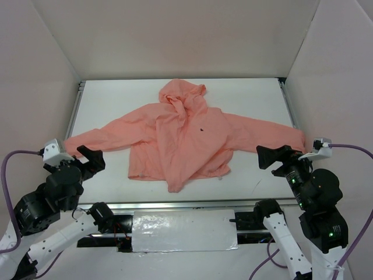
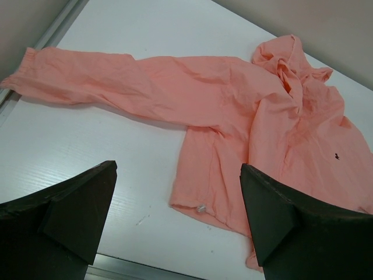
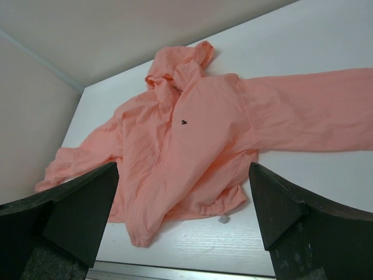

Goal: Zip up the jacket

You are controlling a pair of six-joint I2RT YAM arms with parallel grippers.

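The salmon-pink jacket (image 1: 180, 140) lies flat in the middle of the white table, hood toward the back, sleeves spread left and right. Its front panels overlap in rumpled folds and the zipper itself does not show. A tiny dark logo (image 1: 201, 129) marks the chest. My left gripper (image 1: 88, 157) hovers open beside the left sleeve's cuff, and in its wrist view the jacket (image 2: 233, 111) lies ahead of the open gripper (image 2: 178, 169). My right gripper (image 1: 269, 156) hovers open just below the right sleeve; its wrist view shows the jacket (image 3: 175, 146) beyond the empty gripper (image 3: 183, 166).
A small white toggle (image 3: 223, 219) lies at the hem's right corner, and another toggle (image 2: 201, 208) at the left corner. Pale walls close in the table (image 1: 256, 99) on three sides. A metal rail (image 1: 175, 204) runs along the near edge, with a foil-covered plate (image 1: 183, 230) between the arm bases.
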